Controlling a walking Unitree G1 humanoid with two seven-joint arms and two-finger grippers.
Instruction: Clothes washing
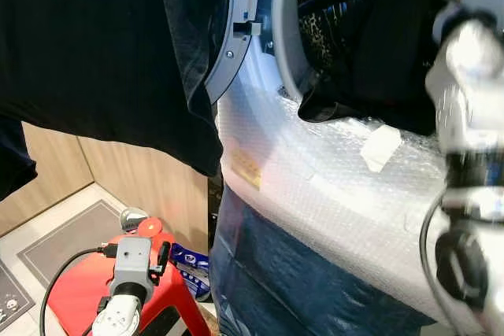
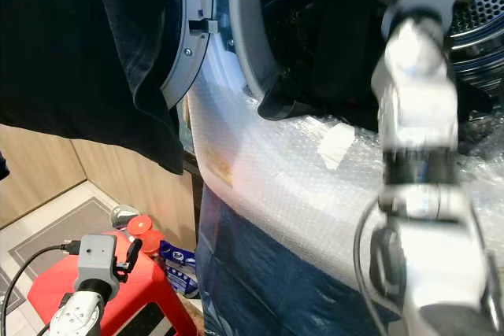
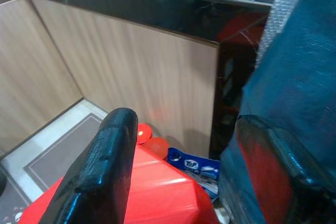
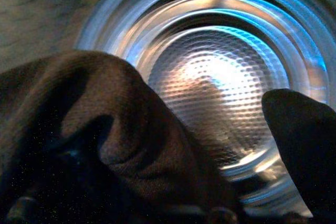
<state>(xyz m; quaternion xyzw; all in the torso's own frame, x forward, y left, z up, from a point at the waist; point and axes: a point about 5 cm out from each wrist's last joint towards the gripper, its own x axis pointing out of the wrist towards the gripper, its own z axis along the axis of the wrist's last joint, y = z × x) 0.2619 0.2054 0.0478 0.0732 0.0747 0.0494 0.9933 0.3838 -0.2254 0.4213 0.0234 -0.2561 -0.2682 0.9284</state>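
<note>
One right gripper [image 4: 173,192] inside drum [image 4: 220,87] (dark garment [image 4: 94,129] draped) | left gripper [image 3: 184,171] spread

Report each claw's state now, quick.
Left claw: open, holding nothing, low over the red stool.
Right claw: inside the washer drum, against dark clothing; grip cannot be told.

A home laundry corner; a front-loading washing machine [image 1: 331,194] with open door [image 1: 236,37] and steel drum [image 4: 220,93], wood-panelled walls [image 3: 131,72], tiled floor with a mat [image 1: 67,238].
</note>
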